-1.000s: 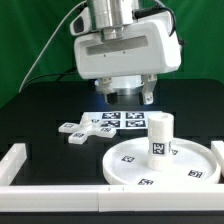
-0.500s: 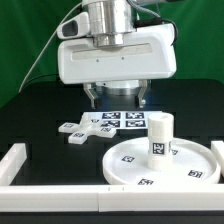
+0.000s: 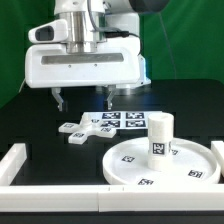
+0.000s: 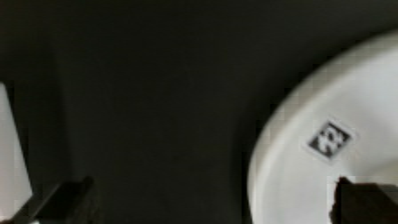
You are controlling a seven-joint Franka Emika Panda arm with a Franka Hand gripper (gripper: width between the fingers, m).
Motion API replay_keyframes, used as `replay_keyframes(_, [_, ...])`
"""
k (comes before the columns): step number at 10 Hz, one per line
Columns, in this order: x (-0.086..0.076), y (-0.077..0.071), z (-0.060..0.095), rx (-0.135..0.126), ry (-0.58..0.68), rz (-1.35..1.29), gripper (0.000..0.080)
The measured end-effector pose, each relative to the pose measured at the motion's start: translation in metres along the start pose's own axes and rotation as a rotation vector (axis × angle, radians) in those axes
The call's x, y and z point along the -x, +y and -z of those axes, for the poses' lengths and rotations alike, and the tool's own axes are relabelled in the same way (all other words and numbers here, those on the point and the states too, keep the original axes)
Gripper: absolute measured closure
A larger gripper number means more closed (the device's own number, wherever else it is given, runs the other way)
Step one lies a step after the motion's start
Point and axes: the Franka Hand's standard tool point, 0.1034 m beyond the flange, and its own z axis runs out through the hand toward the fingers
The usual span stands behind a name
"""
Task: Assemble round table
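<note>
Three white parts of the round table sit on the black table (image 3: 40, 130). In the exterior view the round disc (image 3: 128, 162) lies flat, face up, at about five o'clock of the frame, close behind the front border wall (image 3: 60, 192). The leg (image 3: 160, 134) stands upright on the disc near its middle, long axis vertical, with a square tag facing the camera. The cross-shaped base (image 3: 84, 128) lies flat at about ten o'clock of the disc and apart from it, its arms spread along the surface. One arm end touches or overlaps the marker board (image 3: 128, 118), which lies at about twelve o'clock of the disc.

The gripper (image 3: 84, 100) hangs at about twelve o'clock of the cross-shaped base and eleven o'clock of the disc. Its fingers (image 3: 60, 100) point straight down, spread wide with nothing between them and touching no part. How high they are above the table cannot be told. In the wrist view the two fingers (image 4: 63, 202) frame dark table, and between them the gripper (image 4: 214, 198) is empty. A curved edge of the round disc (image 4: 356, 90) with one tag fills the side by one finger.

The table top is matte black, bordered by the low white wall at the front and at the exterior view's left. Behind it hangs a green backdrop (image 3: 195, 50).
</note>
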Motion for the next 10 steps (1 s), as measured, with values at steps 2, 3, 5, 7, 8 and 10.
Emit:
replay_keyframes(2, [-0.005, -0.010, 0.000, -0.024, -0.039, -0.036, 0.0151])
replay_keyframes(3, [-0.002, -0.008, -0.001, -0.026, -0.047, -0.042, 0.0151])
replay_keyframes(5, [0.017, -0.005, -0.007, -0.058, -0.267, -0.059, 0.0151])
replay_keyframes(7, [0.021, 0.007, -0.006, -0.053, -0.376, -0.070, 0.0151])
replay_keyframes(8, [0.028, 0.007, -0.007, -0.064, -0.433, -0.081, 0.0151])
replay_keyframes(10, [0.030, 0.004, -0.008, -0.088, -0.556, -0.080, 0.0151])
